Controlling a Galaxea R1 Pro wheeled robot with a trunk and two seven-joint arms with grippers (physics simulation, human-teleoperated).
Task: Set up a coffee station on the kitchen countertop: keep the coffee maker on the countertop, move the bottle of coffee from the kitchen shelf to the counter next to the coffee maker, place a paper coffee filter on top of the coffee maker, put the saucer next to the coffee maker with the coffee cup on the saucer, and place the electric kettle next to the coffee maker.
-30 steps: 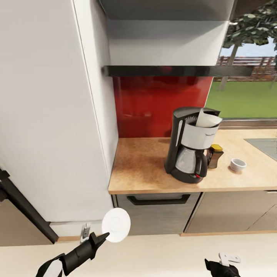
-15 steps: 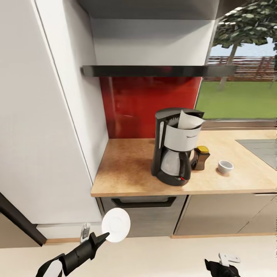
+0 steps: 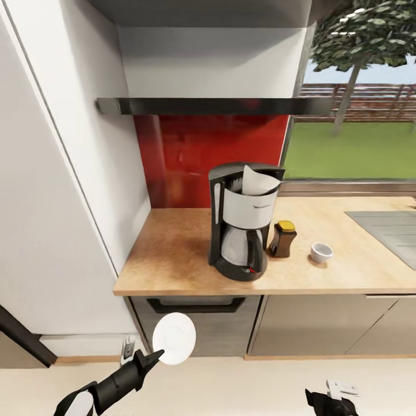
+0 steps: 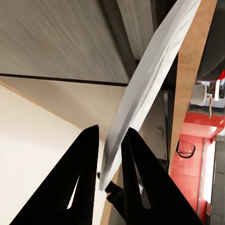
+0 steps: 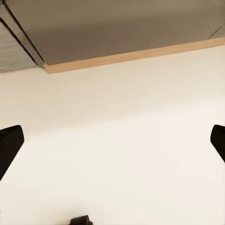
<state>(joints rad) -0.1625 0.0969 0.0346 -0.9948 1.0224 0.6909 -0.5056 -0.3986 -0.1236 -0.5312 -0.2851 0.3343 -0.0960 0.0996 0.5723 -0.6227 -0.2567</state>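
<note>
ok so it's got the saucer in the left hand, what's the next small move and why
Probably lift the left gripper and carry the saucer up toward the bare countertop left of the coffee maker. The saucer hangs below the counter edge, and the coffee cup waits on the right.

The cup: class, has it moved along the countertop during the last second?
No. The cup keeps its place beside the bottle and coffee maker; the camera shifted.

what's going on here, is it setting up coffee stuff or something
Yes. The left gripper is shut on the saucer, held low in front of the cabinets. On the countertop stand the coffee maker with a paper filter in its top, the coffee jar beside it, and the cup further along. The right gripper is open and empty.
</note>
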